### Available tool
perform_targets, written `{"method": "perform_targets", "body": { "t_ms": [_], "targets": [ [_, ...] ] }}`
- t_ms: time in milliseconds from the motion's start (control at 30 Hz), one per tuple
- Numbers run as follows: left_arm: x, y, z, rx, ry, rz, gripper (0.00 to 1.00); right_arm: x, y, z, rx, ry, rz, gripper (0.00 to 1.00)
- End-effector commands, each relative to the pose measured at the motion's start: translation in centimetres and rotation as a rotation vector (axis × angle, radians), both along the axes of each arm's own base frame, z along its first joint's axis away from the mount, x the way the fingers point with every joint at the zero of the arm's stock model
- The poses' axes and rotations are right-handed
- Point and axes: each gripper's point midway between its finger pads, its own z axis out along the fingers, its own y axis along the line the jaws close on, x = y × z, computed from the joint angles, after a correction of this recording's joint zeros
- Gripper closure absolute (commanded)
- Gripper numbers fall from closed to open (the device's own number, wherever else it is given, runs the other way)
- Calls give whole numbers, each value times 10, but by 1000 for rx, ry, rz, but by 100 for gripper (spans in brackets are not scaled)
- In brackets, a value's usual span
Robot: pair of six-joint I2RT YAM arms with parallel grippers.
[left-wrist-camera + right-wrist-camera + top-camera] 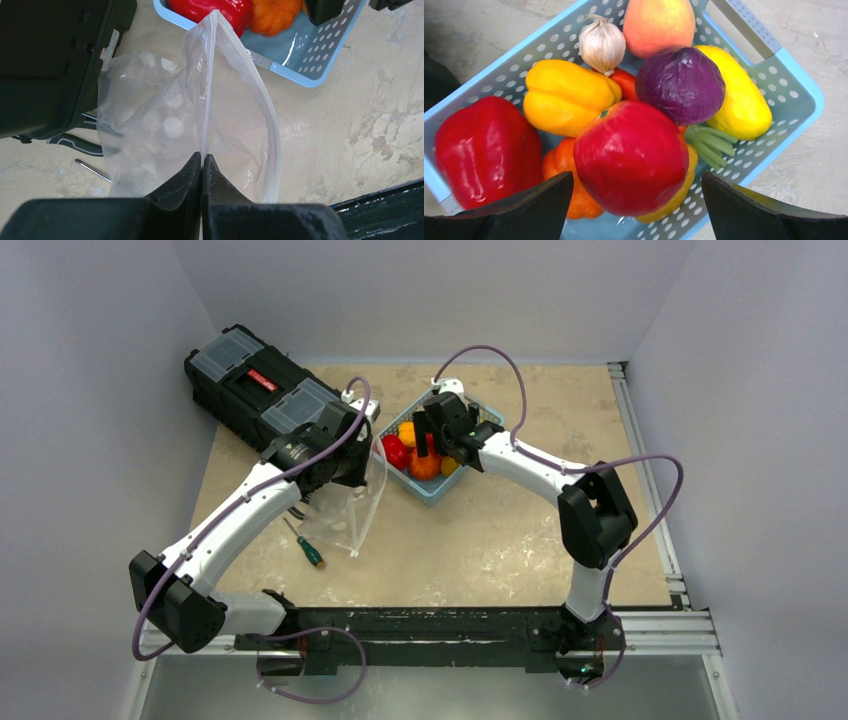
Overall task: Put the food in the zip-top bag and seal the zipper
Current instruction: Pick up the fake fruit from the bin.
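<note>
Barely started here: our left gripper (201, 165) is pinching the zip-top bag (165, 125) at its rim, mouth gaping beside the blue basket (796, 100), and the bag looks empty. Our right gripper (636, 182) is spread wide over the red tomato (631, 155). All the food (684, 82) sits in the basket, zipper (265, 100) unsealed

The beige table (500, 540) carries a black toolbox (255, 385), blue basket (430, 497) and green-handled screwdriver (303, 542).

Soft bright light comes from above, shadows are pale, and the red pepper (484, 150) and zip-top bag (165, 115) shine white.
</note>
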Motion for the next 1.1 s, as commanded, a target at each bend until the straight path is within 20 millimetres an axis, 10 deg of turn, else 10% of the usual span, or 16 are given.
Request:
{"method": "perform_targets", "body": {
  "t_ms": [0, 300, 767, 1067],
  "targets": [
    [5, -4, 12, -43, -42, 2, 100, 29, -1, 33, -35, -132, -41, 1],
    [5, -2, 9, -30, -42, 0, 100, 35, 1, 19, -68, -137, -39, 9],
    [6, 1, 8, -12, -49, 1, 100, 19, 19, 32, 8, -122, 24, 73],
    [4, -6, 6, -38, -37, -36, 100, -23, 20, 69, 122, -127, 67, 92]
  ]
}}
